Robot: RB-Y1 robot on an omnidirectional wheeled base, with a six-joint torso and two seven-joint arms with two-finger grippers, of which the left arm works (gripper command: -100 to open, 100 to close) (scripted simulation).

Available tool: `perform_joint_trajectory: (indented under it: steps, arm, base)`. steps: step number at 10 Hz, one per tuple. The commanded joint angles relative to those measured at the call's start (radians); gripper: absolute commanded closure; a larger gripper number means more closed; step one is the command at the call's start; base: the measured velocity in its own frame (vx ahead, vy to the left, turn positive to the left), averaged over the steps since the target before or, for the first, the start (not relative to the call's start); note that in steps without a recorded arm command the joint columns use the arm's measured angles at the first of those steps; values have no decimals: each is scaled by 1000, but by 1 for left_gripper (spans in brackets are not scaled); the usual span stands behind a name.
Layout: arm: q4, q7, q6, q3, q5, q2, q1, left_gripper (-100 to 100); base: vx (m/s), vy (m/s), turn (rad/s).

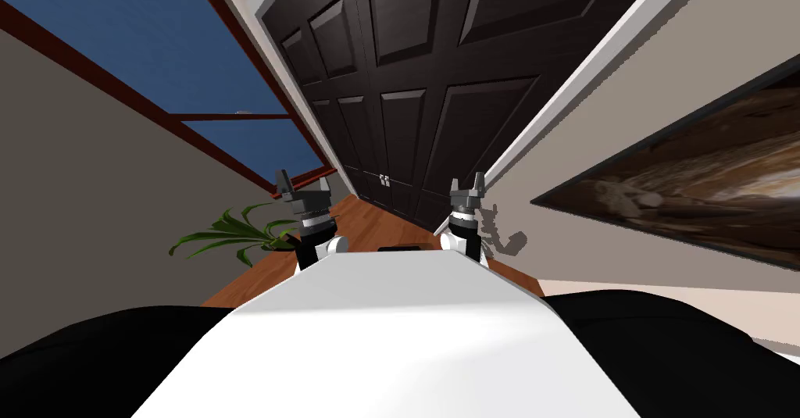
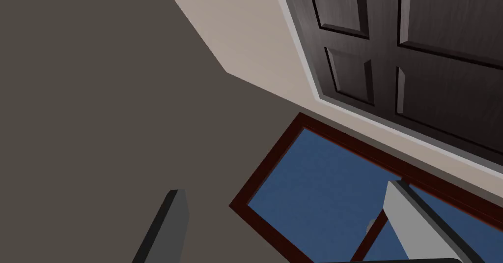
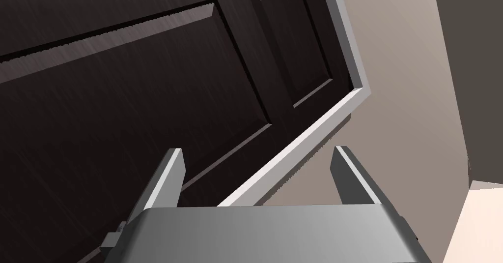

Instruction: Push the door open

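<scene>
A dark, panelled double door (image 1: 406,116) in a white frame (image 1: 547,101) stands shut ahead of me, with two small pale handles (image 1: 383,179) at the seam. My left gripper (image 1: 303,180) is raised to the left of the door, in front of the window's lower corner, short of the door, fingers open and empty. In the left wrist view the left gripper (image 2: 287,225) points toward the wall and a window beside the door (image 2: 417,39). My right gripper (image 1: 466,183) is up by the right leaf's edge, also open. In its wrist view the right gripper (image 3: 259,174) faces the dark door panel (image 3: 123,102) and white frame (image 3: 304,142).
A window (image 1: 156,30) with a red-brown frame fills the left wall, with a green potted plant (image 1: 234,234) below it. A dark framed picture (image 1: 703,179) hangs on the right wall. Wooden floor (image 1: 367,226) runs between me and the door.
</scene>
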Motion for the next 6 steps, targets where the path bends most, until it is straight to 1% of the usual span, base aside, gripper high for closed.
perform_joint_trajectory:
  steps: [1, 2, 3, 6]
  arm:
    - [19, -28, -5, 7, -12, 4, -8, -100]
    - [30, -44, -8, 11, -18, 6, -12, -100]
    - [52, -76, -14, 19, -32, 10, -21, -100]
    - [86, -125, -23, 31, -52, 15, -34, -100]
  base:
    - [-1, -3, -18]
    - [24, 16, -27]
    - [33, 23, -37]
    - [33, 27, -23]
